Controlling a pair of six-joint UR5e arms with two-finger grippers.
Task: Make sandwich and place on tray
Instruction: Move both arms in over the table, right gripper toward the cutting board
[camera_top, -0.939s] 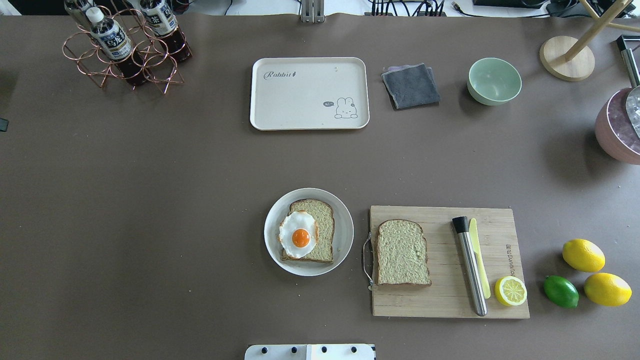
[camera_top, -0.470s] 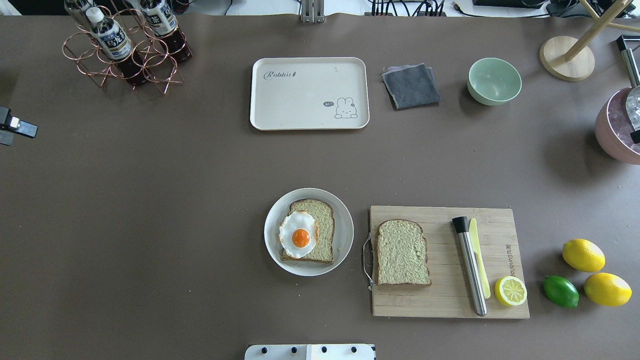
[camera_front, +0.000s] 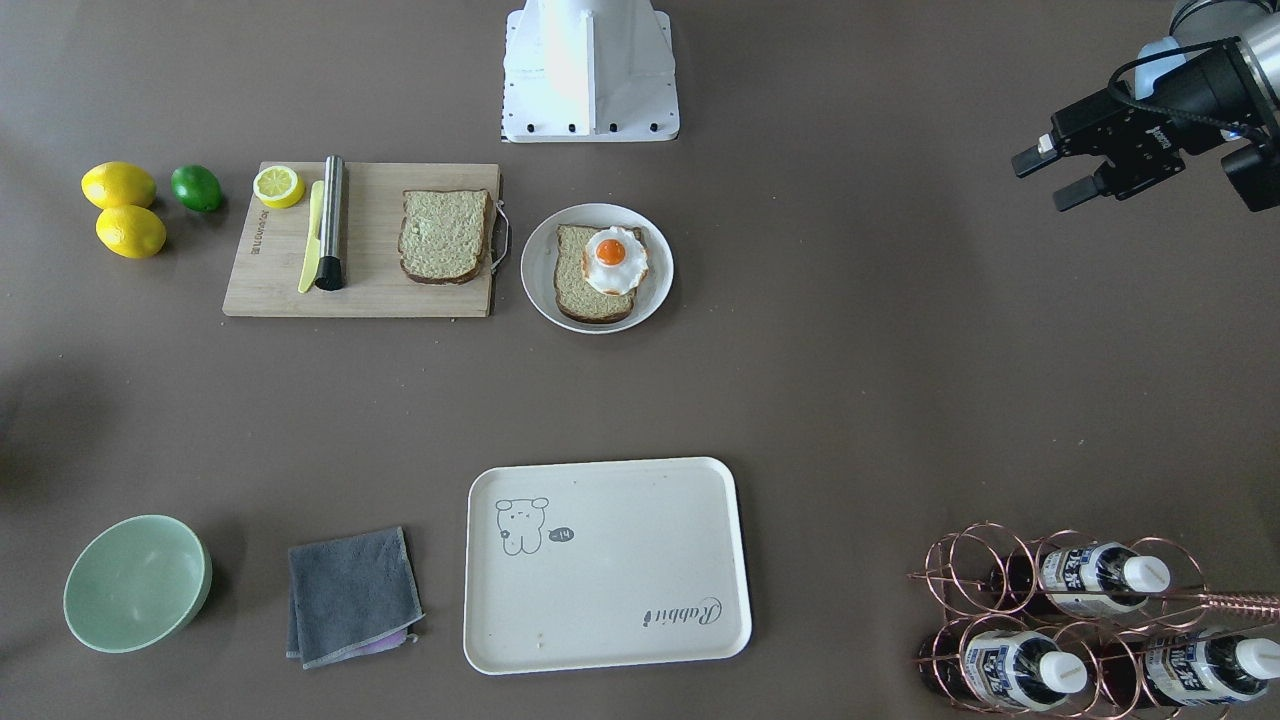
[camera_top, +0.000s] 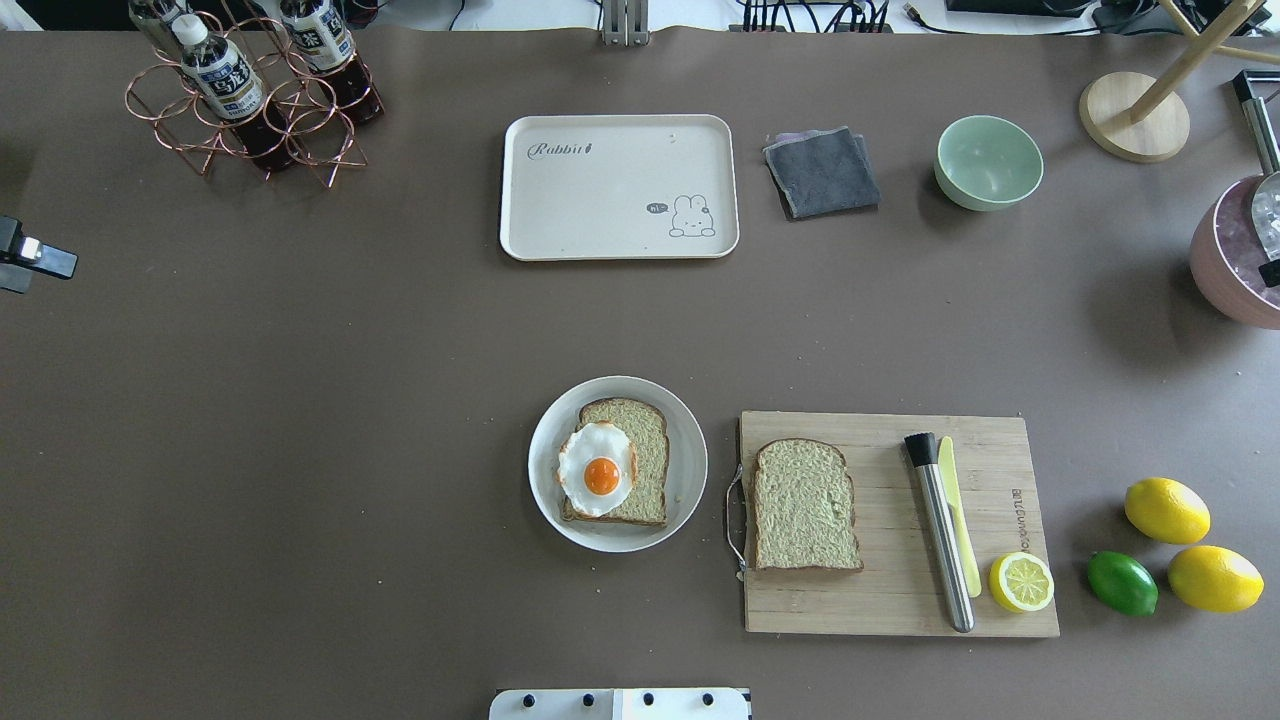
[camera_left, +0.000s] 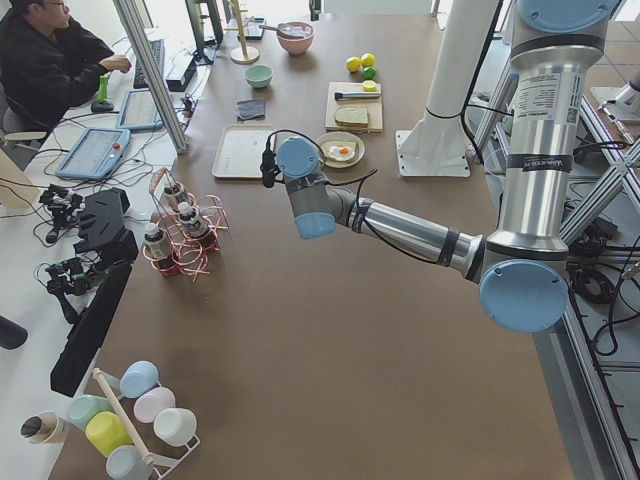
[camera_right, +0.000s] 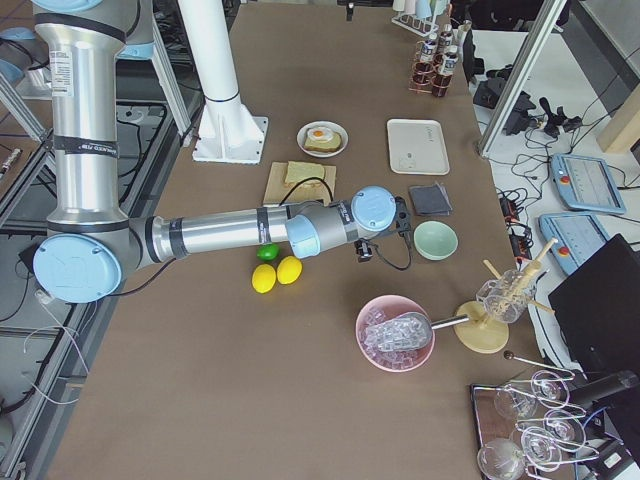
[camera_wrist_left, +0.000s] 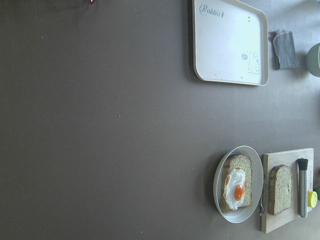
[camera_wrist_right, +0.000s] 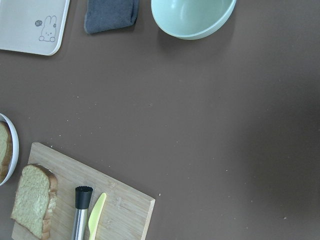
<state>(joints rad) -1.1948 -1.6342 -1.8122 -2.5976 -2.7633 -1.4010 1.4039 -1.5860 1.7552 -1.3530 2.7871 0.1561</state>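
Note:
One bread slice (camera_top: 652, 450) lies on a round white plate (camera_top: 690, 470) with the fried egg (camera_top: 598, 470) on top of it. The second slice (camera_top: 805, 505) lies on the wooden cutting board (camera_top: 890, 595). The cream tray (camera_top: 600, 200) sits bare at the far middle of the table. My left gripper (camera_front: 1050, 177) is open and empty, high over the table's left edge, far from the food; it also shows in the overhead view (camera_top: 30, 262). Of my right gripper (camera_top: 1270, 272) only a dark tip shows at the right edge by the pink bucket, so I cannot tell whether it is open.
On the board lie a steel muddler (camera_top: 940, 530), a yellow knife (camera_top: 958, 515) and a half lemon (camera_top: 1021, 581). Two lemons (camera_top: 1166, 510) and a lime (camera_top: 1121, 582) lie to its right. A grey cloth (camera_top: 822, 172), green bowl (camera_top: 988, 160), bottle rack (camera_top: 255, 90) and pink ice bucket (camera_top: 1230, 270) stand around.
My left gripper has come into the overhead view at the left edge. A dark tip of the right gripper has appeared at the right edge. The food and tray have not moved.

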